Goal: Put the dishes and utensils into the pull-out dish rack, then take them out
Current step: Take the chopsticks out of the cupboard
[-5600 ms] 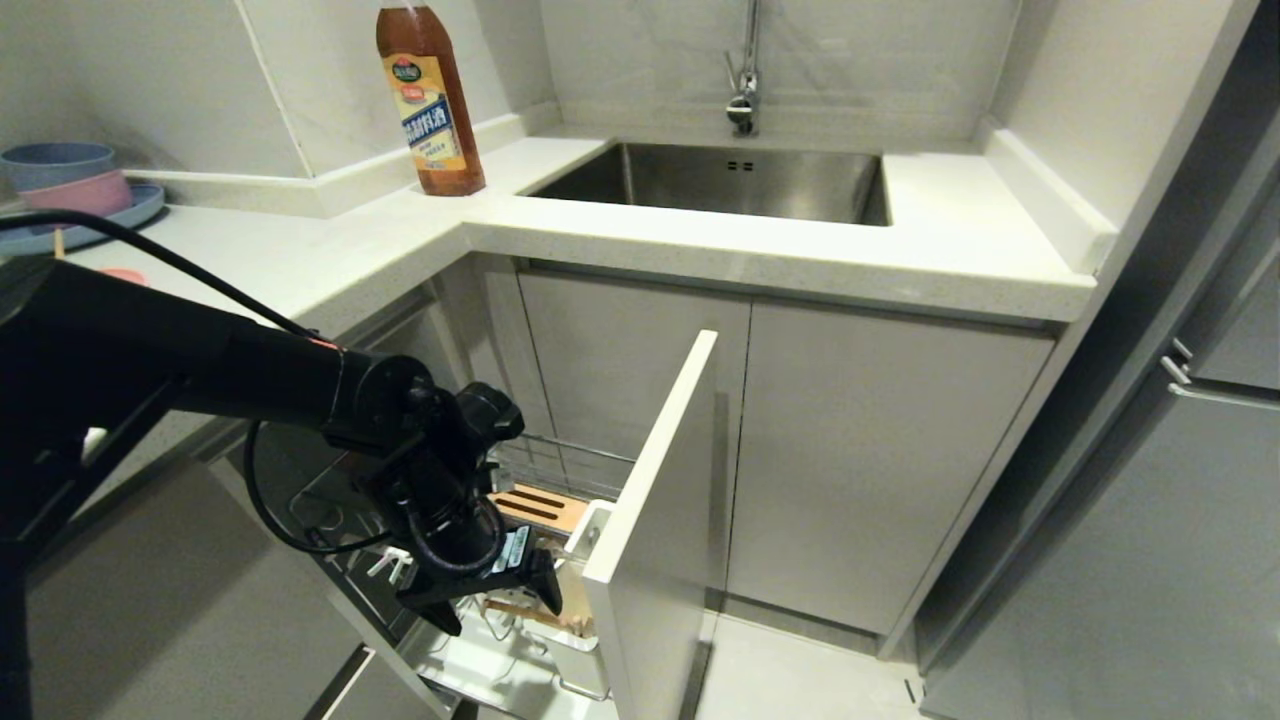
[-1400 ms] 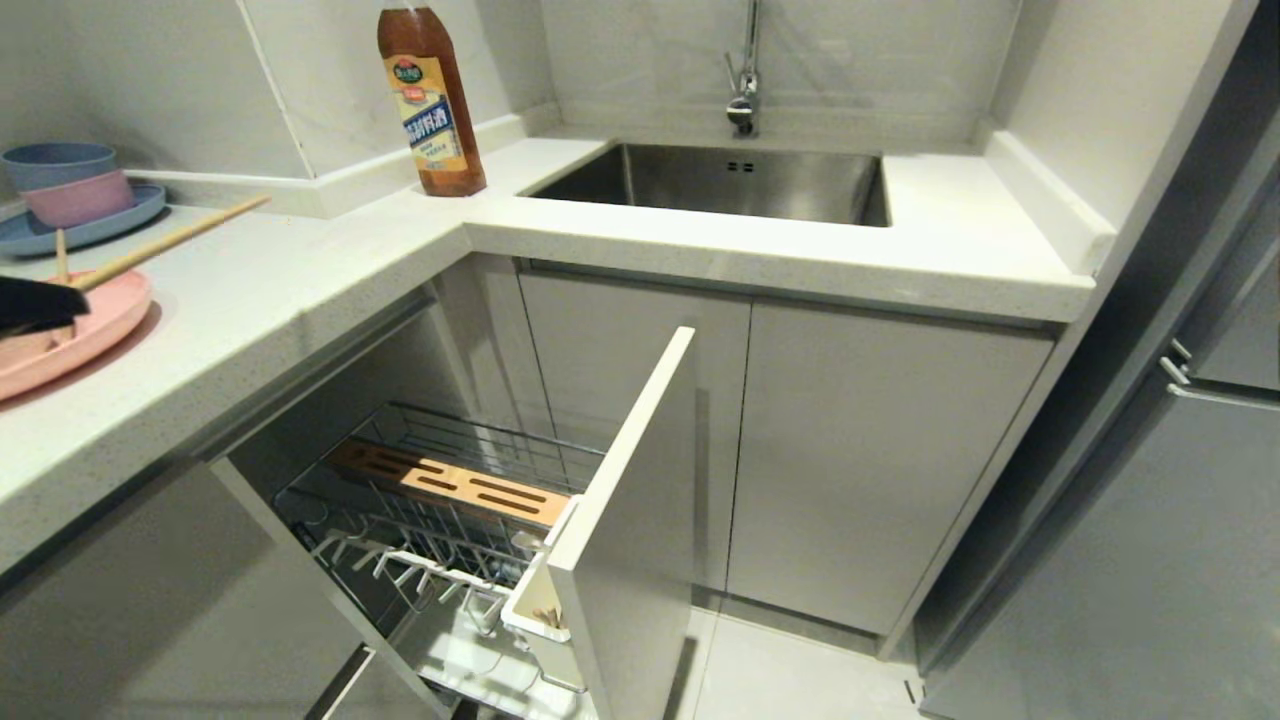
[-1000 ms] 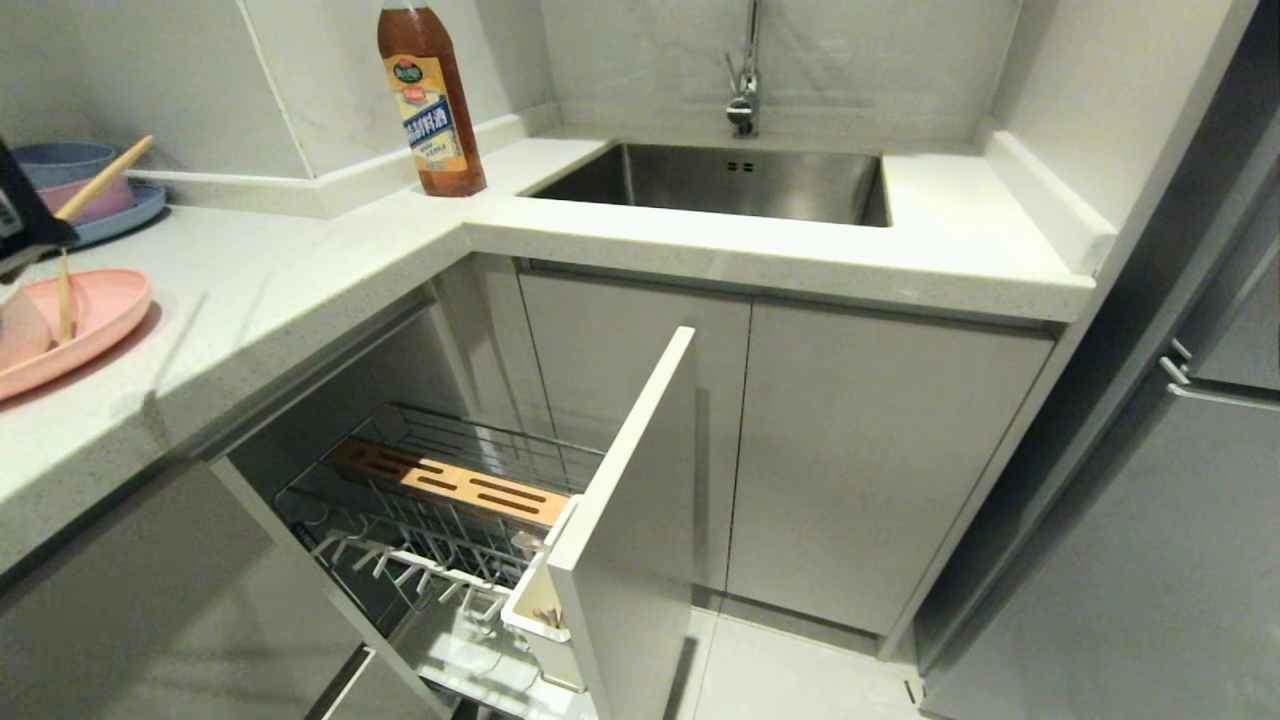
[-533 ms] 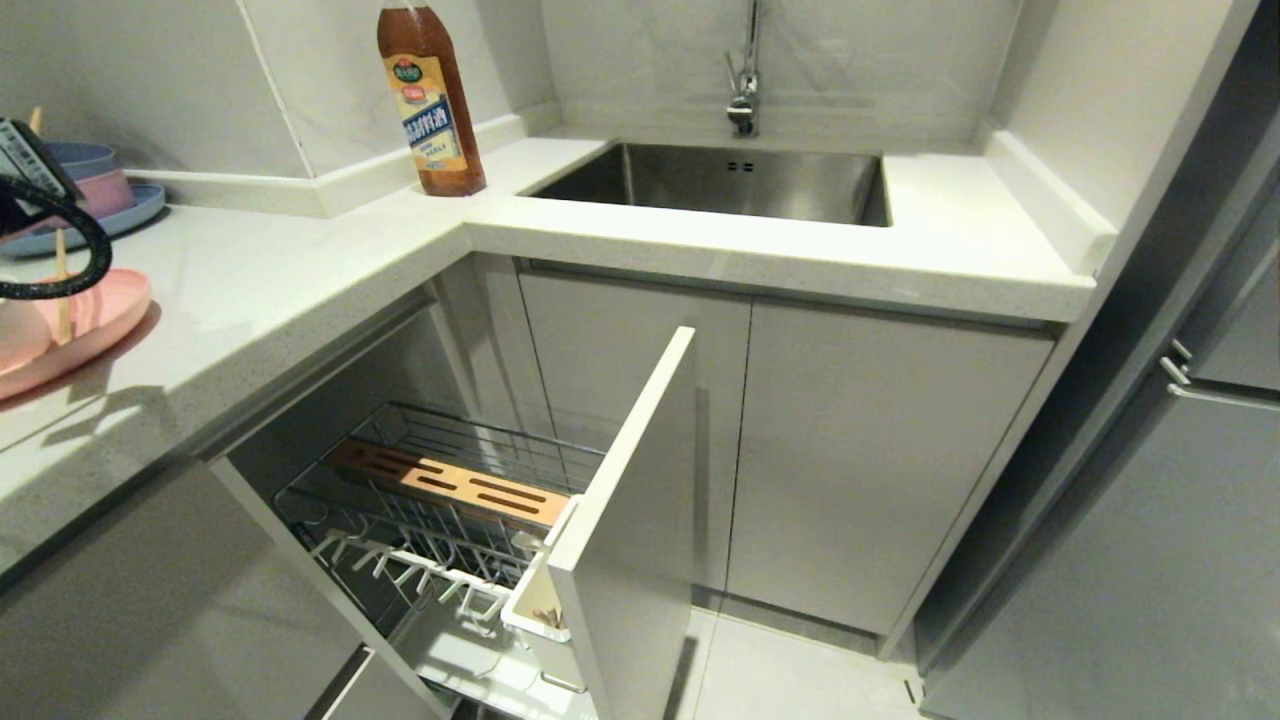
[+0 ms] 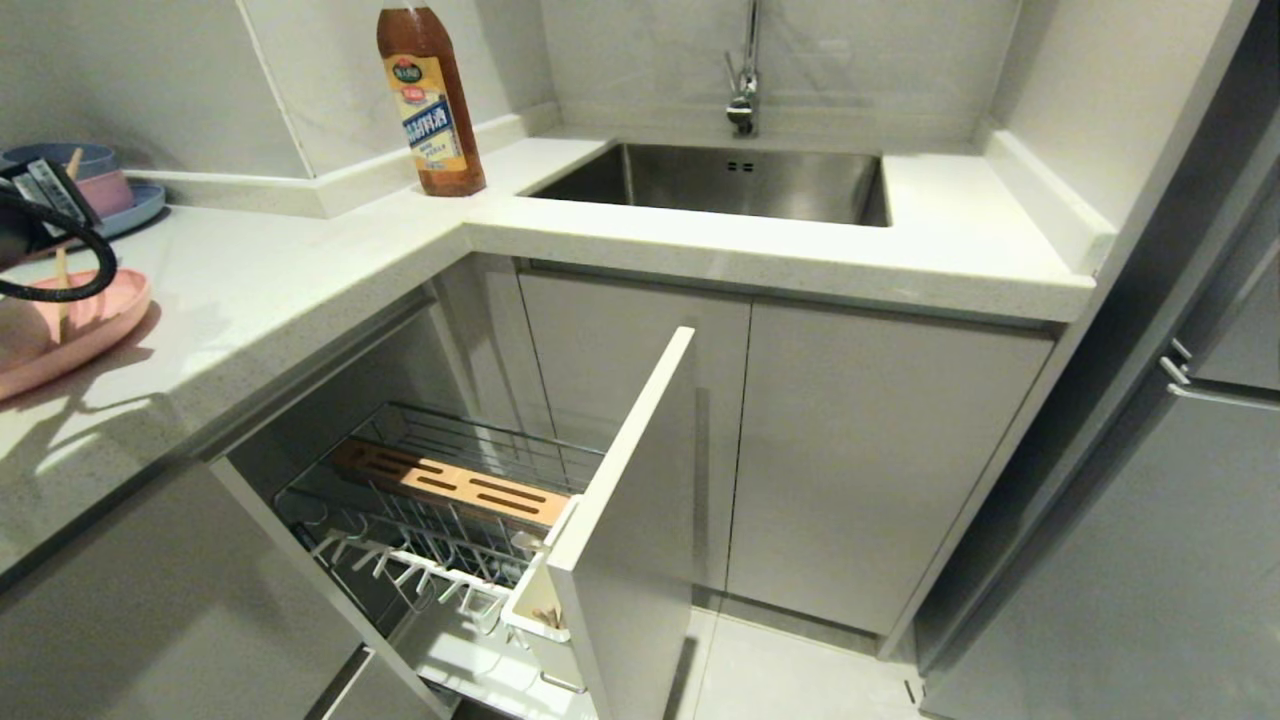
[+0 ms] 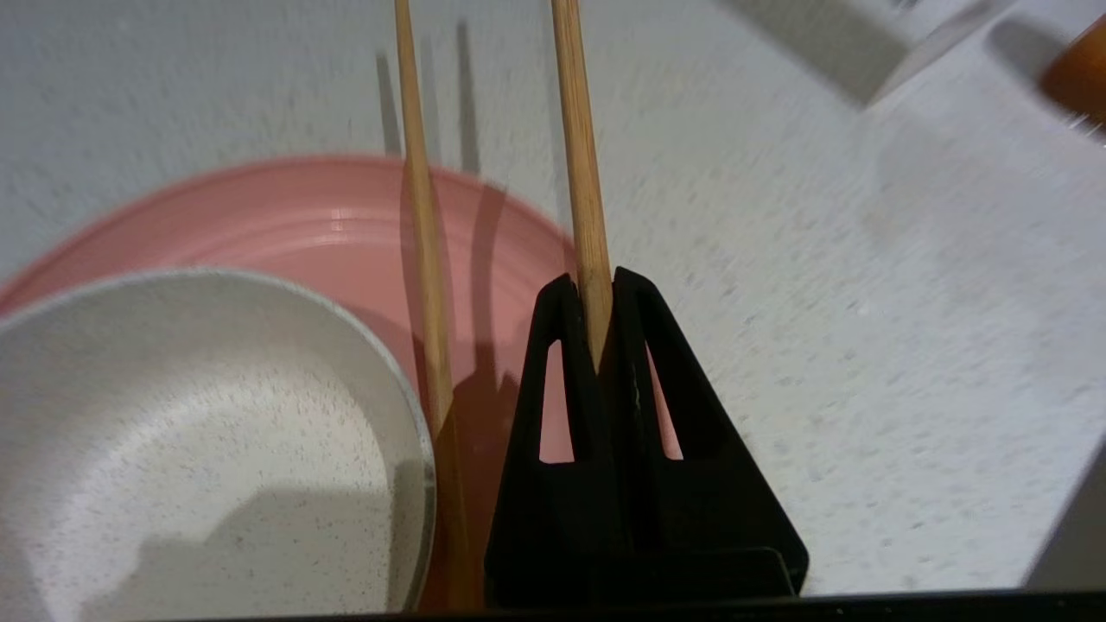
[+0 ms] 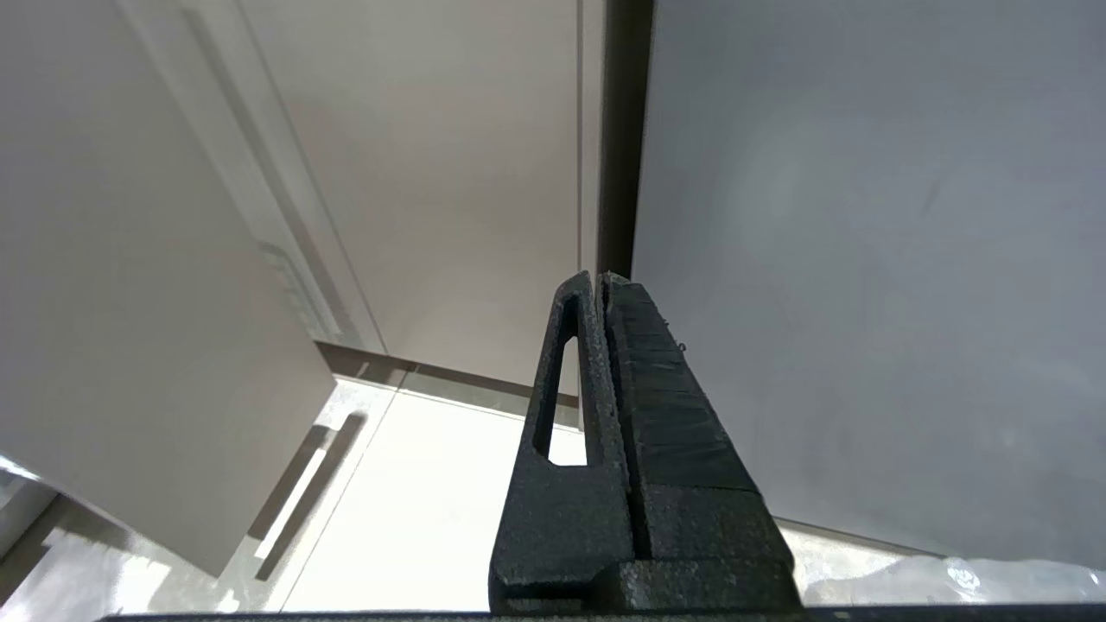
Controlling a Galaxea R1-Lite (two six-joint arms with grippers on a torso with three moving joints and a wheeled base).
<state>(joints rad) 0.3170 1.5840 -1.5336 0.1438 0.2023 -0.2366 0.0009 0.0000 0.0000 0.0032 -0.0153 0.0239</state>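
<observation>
One chopstick [image 6: 581, 173] pinched in left gripper [image 6: 596, 289] fingers | over pink plate [image 6: 346, 225] edge

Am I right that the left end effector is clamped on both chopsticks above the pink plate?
Not quite: the left wrist view shows the left end effector clamped on one chopstick; the other chopstick lies loose across the pink plate.

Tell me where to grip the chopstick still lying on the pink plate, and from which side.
Grip the loose chopstick on the stretch crossing the pink plate's rim, coming from above. There it is probably raised off the counter, clear of the cream bowl.
</observation>
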